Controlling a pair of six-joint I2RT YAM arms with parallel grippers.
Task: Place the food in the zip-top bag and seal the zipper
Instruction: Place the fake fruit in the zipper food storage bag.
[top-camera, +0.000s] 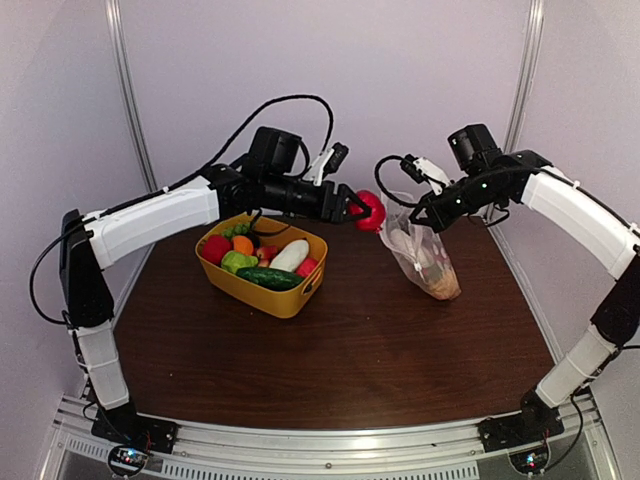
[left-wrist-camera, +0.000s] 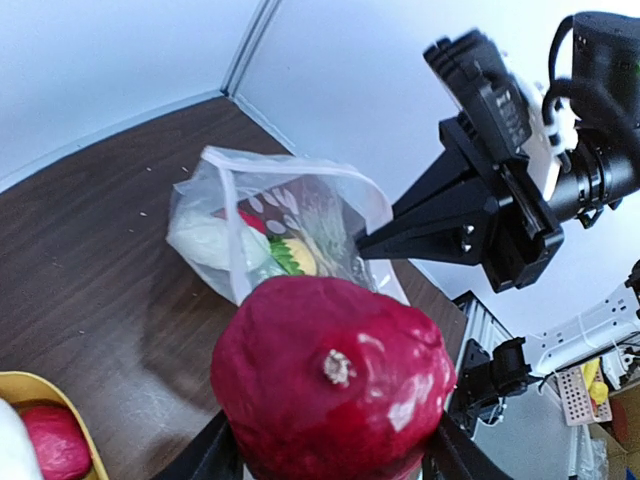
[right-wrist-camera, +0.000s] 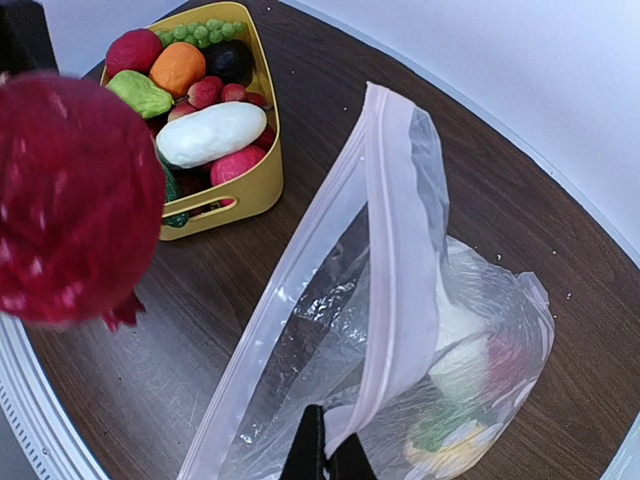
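The left arm reaches level across the table (top-camera: 350, 350), its forearm passing above the tub (top-camera: 270, 298) toward the right. The left claw (top-camera: 360, 208) is about half open, clamped on one red fruit (top-camera: 374, 211). It holds the fruit in the air just beside the mouth of the bag (top-camera: 425, 255), apart from the plastic.

The right arm comes in from the right with its elbow high and its wrist angled down and left. The right claw (top-camera: 415, 222) is fully closed, pinching the bag's upper edge at the zipper (right-wrist-camera: 395, 260) and holding the mouth up and open. The bag's bottom rests on the table, right of the tub.

There is one bag, and at least three pieces show through it: one white, one red, and one yellow with green. One yellow tub holds at least nine pieces, among them a white one, a cucumber (right-wrist-camera: 170, 190), an orange one, grapes (right-wrist-camera: 205, 30) and several red ones.
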